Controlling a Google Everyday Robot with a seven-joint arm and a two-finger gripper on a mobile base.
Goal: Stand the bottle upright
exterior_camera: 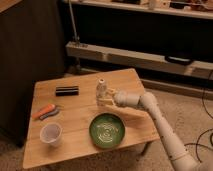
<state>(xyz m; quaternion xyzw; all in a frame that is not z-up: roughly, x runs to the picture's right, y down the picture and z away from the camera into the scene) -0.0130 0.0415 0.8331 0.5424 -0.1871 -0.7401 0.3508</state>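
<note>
Camera view: the bottle point(101, 89) is held cap-up above the middle of the wooden surface point(75, 145), the gripper point(106, 99) at its base.

Its fingers look clenched on the bottle's lower part. A sideways drag on letting go could tip it toward the green plate point(107, 130) just in front.

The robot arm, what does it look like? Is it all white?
Mostly. The arm is made of smooth, rounded white tube sections with bulging joints, like a chunky pipe. Its gripper, over the wooden table, looks paler, cream-coloured. No cables show on it.
</note>
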